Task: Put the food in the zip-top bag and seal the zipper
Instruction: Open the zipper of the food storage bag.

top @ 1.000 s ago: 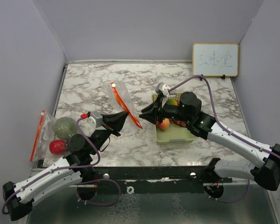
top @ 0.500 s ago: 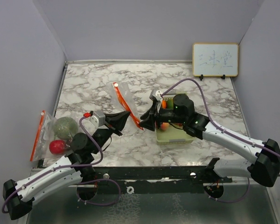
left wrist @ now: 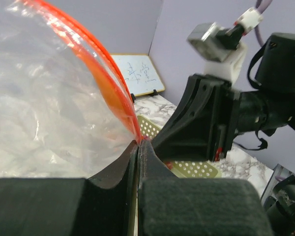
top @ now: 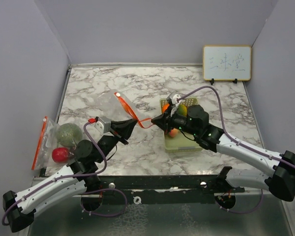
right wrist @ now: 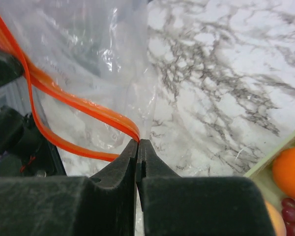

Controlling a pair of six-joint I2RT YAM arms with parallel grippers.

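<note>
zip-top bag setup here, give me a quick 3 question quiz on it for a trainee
1. True or false: the right pincer is shut on the orange zipper edge of the clear bag.
2. Where is the netted melon? A: held in a pincer. B: in the second bag on the far left. C: on the bare marble.
3. Fill in: the left pincer is shut on the zipper edge of the same clear ___.
Key: 1 true; 2 B; 3 bag.
</note>
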